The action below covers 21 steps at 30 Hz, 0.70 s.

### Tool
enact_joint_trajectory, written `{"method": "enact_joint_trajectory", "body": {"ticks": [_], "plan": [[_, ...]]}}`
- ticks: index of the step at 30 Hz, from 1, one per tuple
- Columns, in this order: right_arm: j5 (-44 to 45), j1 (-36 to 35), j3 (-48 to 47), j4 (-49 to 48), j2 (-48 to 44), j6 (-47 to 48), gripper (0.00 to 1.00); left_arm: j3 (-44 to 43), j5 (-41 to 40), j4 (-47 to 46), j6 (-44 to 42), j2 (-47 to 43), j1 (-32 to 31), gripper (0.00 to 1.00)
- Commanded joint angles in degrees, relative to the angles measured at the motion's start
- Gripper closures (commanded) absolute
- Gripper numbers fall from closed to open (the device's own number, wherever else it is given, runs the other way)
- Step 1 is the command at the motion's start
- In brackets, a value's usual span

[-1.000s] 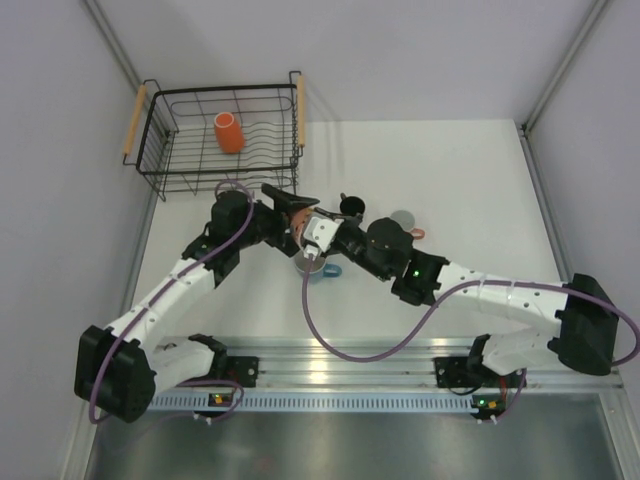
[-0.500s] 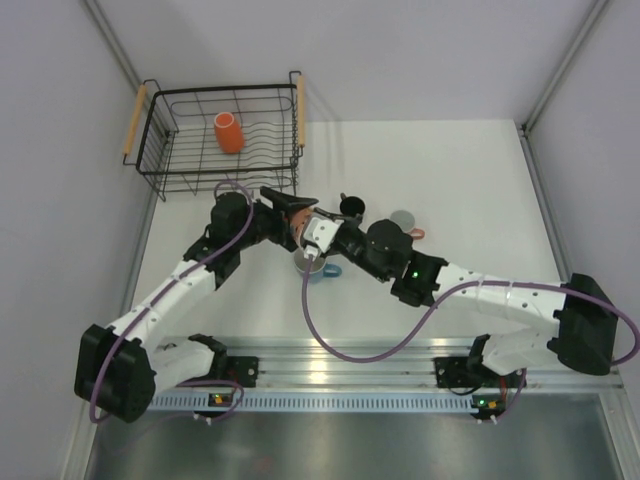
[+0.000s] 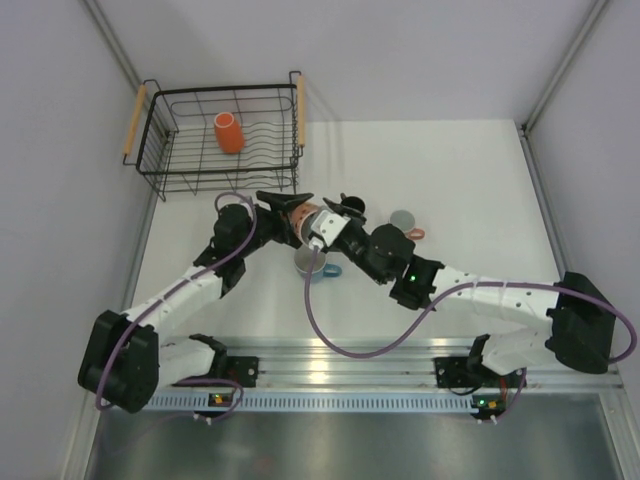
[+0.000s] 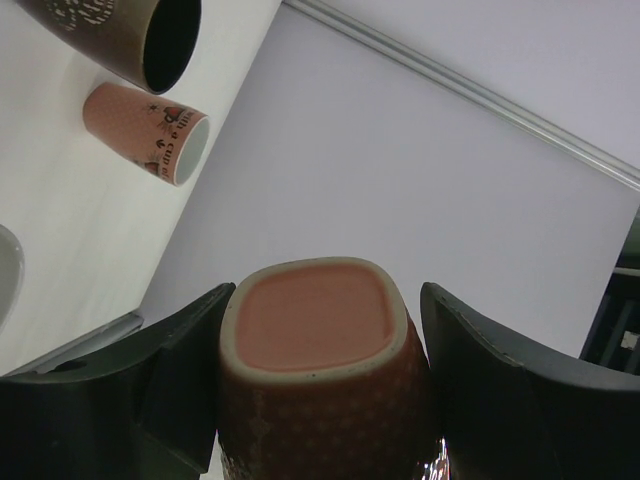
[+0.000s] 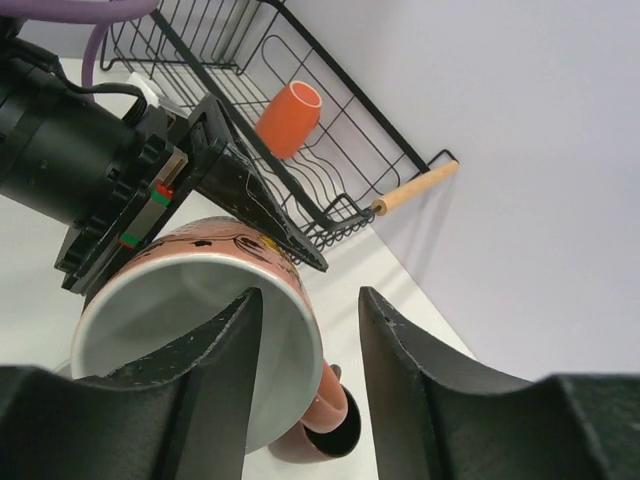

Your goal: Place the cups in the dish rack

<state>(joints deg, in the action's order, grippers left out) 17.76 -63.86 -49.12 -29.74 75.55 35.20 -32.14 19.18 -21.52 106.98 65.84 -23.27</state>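
Bright, even, diffuse light fills all three views, with only faint shadows on the white tabletop (image 3: 450, 180). The metal rail (image 3: 330, 358) low in the top view glares. Near fingers (image 4: 520, 400) in both wrist views look soft.

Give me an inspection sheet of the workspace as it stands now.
Surface: white table, no spills seen.
Job's things: orange cup inside the dish rack; salmon cup held between the arms; light blue cup, dark cup and second salmon cup on the table.
Clutter: nothing seen.
Grippers: left gripper clamps the salmon cup's base end; right gripper open, fingers straddling its rim.
Cables: purple cable loops over the table between the arms.
Surroundings: pale walls, metal frame post.
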Motion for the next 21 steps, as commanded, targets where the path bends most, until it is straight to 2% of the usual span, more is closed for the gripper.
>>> {"method": "enact_joint_trajectory", "body": {"ticks": [1,9,16,21], "plan": [[2.01,-0.48,0.87,-4.89,-0.14,-1.63,0.56,-1.70,-1.25,-11.53,4.11,0.42,0.59,1.00],[4.65,-0.39,4.65,-5.42,-4.44,-2.68,0.51,-3.98,-0.29,-13.81,2.89,2.88,3.93,1.00],[7.99,-0.48,9.48,-4.89,-11.20,-3.56,0.50,-12.41,3.05,-11.01,-4.49,7.71,9.02,1.00],[10.45,-0.39,11.59,-4.63,-15.08,-3.21,0.49,-18.73,4.90,-10.83,-8.97,12.72,10.08,1.00]]}}
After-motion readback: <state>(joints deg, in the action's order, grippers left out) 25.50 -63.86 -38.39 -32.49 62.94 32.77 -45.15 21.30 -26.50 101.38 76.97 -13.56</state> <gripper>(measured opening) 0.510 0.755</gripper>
